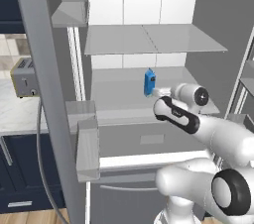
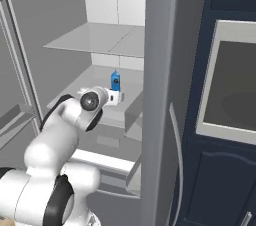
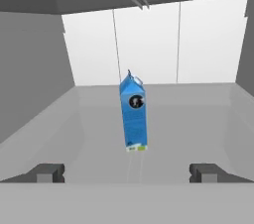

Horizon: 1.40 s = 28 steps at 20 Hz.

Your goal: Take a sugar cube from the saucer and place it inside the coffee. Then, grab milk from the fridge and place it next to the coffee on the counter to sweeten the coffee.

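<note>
Nearest, the gripper (image 3: 127,173) points into the open fridge (image 1: 208,25), its two dark fingertips (image 3: 47,172) spread wide apart with nothing between them. Just beyond them stands the milk (image 3: 133,114): one tall, narrow blue carton with a peaked gable top, a round dark mark on its front and a pale strip at its foot. It stands upright and alone on the grey middle shelf (image 1: 119,94), clear of the fingers, in line with the gap between them. One more grey shelf (image 1: 149,39) spans above it. Far left, one silver toaster (image 1: 24,77) sits on the marble counter (image 1: 20,114).
</note>
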Tool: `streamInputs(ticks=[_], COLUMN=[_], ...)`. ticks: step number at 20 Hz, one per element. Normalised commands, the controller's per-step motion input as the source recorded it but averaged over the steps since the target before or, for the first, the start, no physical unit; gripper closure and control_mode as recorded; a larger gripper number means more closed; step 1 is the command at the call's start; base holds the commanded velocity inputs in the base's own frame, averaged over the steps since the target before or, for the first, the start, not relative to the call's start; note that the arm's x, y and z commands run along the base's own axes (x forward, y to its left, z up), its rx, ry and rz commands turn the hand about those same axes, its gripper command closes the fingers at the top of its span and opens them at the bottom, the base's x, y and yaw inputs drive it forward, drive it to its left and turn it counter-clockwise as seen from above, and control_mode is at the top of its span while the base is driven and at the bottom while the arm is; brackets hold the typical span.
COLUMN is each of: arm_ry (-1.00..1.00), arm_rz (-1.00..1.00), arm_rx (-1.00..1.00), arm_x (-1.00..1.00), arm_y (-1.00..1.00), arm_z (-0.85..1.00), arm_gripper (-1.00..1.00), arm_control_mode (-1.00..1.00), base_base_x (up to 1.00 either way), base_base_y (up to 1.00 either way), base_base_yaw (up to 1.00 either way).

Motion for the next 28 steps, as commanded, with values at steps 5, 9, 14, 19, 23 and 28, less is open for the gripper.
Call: streamInputs(ticks=[5,9,14,19,23,28], arm_ry=[0.01,0.0,-0.01,-0.02,0.0,0.0], arm_rz=[0.0,0.0,0.0,0.0,0.01,0.02], arm_rx=[0.0,0.01,0.0,0.03,0.03,0.02], arm_x=[0.66,0.57,0.28,0.25,0.44,0.5], arm_y=[0.0,0.0,-0.02,-0.07,-0.01,-0.01], arm_z=[-0.04,-0.12,-0.41,-0.01,0.0,0.0], arm_gripper=[-1.0,-1.0,-1.0,-1.0,-1.0,-1.0], arm_control_mode=[-1.0,-1.0,-1.0,-1.0,-1.0,-1.0], base_base_x=[0.0,0.0,0.0,0.0,0.0,0.0], base_base_y=[0.0,0.0,0.0,0.0,0.0,0.0], base_base_yaw=[0.0,0.0,0.0,0.0,0.0,0.0])
